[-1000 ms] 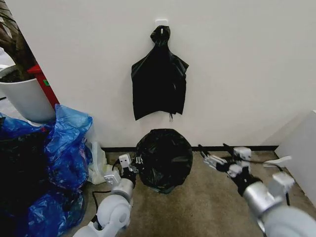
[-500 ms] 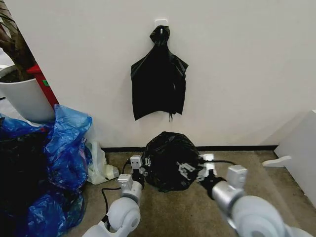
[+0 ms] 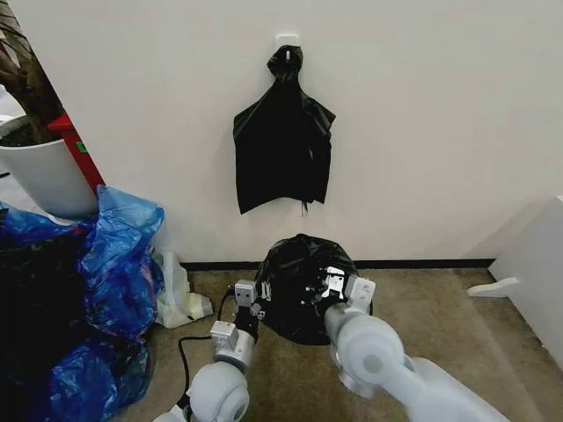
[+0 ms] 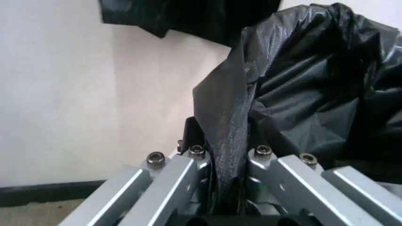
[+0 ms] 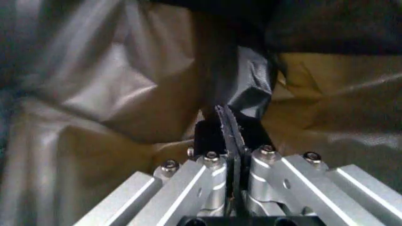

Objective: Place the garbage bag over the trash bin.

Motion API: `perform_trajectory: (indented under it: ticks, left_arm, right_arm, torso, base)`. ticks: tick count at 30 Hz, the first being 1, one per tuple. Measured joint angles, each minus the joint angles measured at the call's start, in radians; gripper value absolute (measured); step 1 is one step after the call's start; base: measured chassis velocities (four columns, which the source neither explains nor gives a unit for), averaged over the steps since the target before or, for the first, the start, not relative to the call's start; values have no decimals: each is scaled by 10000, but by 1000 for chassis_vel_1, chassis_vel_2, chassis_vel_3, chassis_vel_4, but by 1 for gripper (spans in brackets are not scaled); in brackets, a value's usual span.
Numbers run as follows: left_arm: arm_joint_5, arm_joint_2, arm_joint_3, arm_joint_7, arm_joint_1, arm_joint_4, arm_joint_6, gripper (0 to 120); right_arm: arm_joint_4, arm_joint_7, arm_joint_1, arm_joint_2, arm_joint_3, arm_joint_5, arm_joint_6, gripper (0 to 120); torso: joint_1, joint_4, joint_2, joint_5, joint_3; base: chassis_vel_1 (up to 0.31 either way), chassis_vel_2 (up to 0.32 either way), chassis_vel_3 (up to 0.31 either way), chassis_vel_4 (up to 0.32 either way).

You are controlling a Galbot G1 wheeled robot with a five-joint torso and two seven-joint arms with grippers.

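While both tools, left tool point(image 4: 227, 188) and right tool point(image 5: 229, 141), clench the garbage bag point(image 3: 303, 281), spreading it over the bin likely follows.

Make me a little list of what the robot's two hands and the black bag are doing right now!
garbage bag: black and wrinkly, held up in the air by the wall
left gripper: shut on a fold at the bag's left side
right gripper: shut on a pinch of the bag at its right side
on the wall: bundle of black bags hanging
robot's left: blue bags
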Motion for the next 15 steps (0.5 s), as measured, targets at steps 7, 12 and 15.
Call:
perform_trajectory:
  ticks: [7, 12, 15]
  left_arm:
    - [75, 133, 447, 182, 1, -246, -31, 4]
    - [82, 171, 520, 209, 31, -356, -34, 4]
    - [125, 191, 551, 267, 44, -431, -51, 4]
  right_arm:
    - [-705, 99, -301, 226, 533, -489, 10, 0]
    - [-1100, 70, -393, 406, 594, -805, 12, 0]
    - [-1454, 76, -374, 629, 548, -949, 27, 0]
  torso:
    - [0, -1, 0, 0, -1]
    - [0, -2, 1, 0, -1]
    - [0, 0, 0, 0, 0]
  base:
    - [0, 0, 0, 0]
    - [0, 0, 0, 0]
    - [0, 0, 0, 0]
